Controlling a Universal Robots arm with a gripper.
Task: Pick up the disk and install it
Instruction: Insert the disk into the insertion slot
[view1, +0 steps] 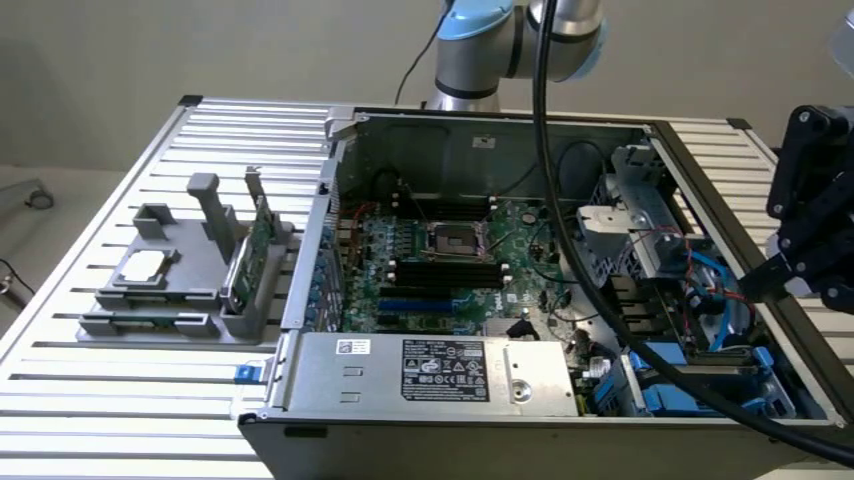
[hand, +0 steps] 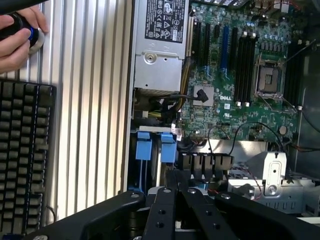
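Claw (hand: 177, 175) closed, angled down over open computer case (view1: 467, 150)

The tabletop (view1: 160, 400) is a bed of pale metal slats running lengthwise, and an open computer case (view1: 400, 440) stands on it, taking up the middle and the exterior view's right. Close beside the case, toward the exterior view's left, a grey moulded holder (view1: 160, 325) sits flat on the slats. In the wrist view a black keyboard (hand: 22, 155) lies near the case with bare slats between them, and beside it a person's fingers (hand: 12, 50) rest on a round black knob (hand: 27, 32).
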